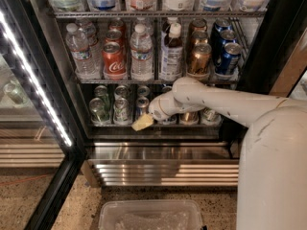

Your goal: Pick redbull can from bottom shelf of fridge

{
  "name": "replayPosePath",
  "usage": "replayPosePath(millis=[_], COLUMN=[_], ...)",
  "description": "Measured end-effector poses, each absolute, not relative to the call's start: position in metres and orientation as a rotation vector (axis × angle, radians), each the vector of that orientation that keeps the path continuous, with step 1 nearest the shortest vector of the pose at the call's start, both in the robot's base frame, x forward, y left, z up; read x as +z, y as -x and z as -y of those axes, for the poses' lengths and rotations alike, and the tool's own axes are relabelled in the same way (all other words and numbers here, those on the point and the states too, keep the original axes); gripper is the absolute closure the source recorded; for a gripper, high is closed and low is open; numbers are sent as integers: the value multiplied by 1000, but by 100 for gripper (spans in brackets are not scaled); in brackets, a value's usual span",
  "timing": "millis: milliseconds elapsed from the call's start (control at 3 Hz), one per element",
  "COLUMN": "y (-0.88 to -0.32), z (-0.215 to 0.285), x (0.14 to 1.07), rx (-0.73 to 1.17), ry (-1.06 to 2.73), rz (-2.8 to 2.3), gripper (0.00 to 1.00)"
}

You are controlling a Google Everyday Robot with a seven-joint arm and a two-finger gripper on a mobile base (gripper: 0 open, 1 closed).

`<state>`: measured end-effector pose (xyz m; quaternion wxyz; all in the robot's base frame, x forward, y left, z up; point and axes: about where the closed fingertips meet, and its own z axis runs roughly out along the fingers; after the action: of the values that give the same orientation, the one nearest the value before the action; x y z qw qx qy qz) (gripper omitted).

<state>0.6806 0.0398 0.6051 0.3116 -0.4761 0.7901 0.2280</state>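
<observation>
The fridge [56, 83] stands open, its glass door swung to the left. On the bottom shelf [109, 125] stand rows of small slim cans: green-silver ones [98, 110] at the left, the blue-and-silver redbull can [142, 104] in the middle, gold ones [189, 117] at the right. My white arm reaches in from the right. My gripper [142, 122], with a pale yellow tip, sits at the shelf's front edge, just below and in front of the redbull can. The arm hides the cans behind it.
The rack above holds water bottles [79, 51], a red cola can [113, 59], gold and dark-blue soda cans [227, 57]. A white light strip [33, 75] runs down the door. A steel ribbed base [163, 176] lies below, a clear plastic bin [148, 215] on the floor.
</observation>
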Motion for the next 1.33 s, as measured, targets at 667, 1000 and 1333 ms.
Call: replayPosePath(millis=[667, 1000, 1333], y=[-690, -690, -690], z=[-56, -58, -58], x=[597, 594, 594], rx=[639, 644, 644], ry=[1278, 1276, 1276], rz=[-2070, -2064, -2064], gripper=[35, 54, 77])
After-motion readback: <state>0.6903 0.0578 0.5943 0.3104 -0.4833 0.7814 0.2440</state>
